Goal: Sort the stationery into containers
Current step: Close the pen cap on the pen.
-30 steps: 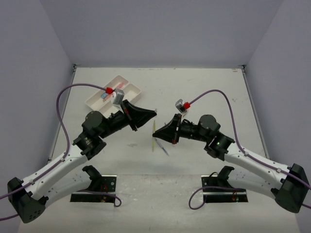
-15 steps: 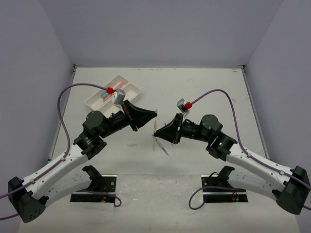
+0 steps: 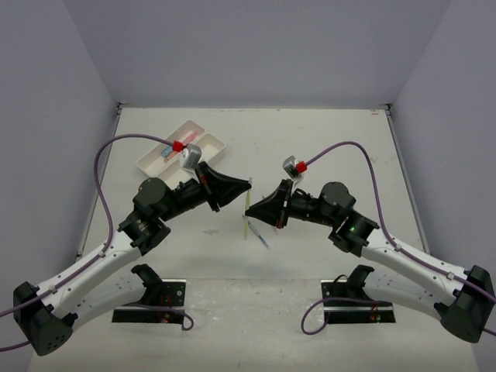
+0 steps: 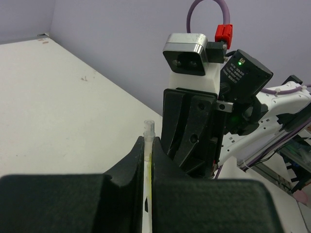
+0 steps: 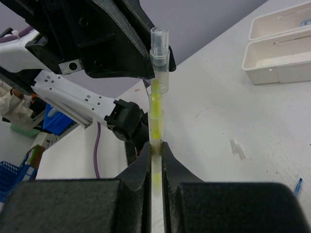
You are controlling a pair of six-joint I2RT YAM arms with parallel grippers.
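Observation:
A thin clear pen (image 3: 246,229) with yellow ink stands nearly upright above the table's middle, gripped by both arms. My left gripper (image 3: 246,186) is shut on its upper part, and in the left wrist view the pen (image 4: 148,133) pokes out between the closed fingers. My right gripper (image 3: 249,211) is shut on it lower down, and the pen (image 5: 158,92) rises from its fingers (image 5: 167,160) towards the left gripper (image 5: 116,43). Two white containers (image 3: 203,149) lie side by side at the back left and also show in the right wrist view (image 5: 279,60).
A thin blue pen (image 3: 263,239) lies on the table just below the grippers, its tip (image 5: 297,187) showing in the right wrist view. A small clear cap (image 5: 237,149) lies on the table. One container holds red and blue items (image 3: 166,153).
Both grippers have shifted only slightly while staying shut on the pen, which has stayed between them.

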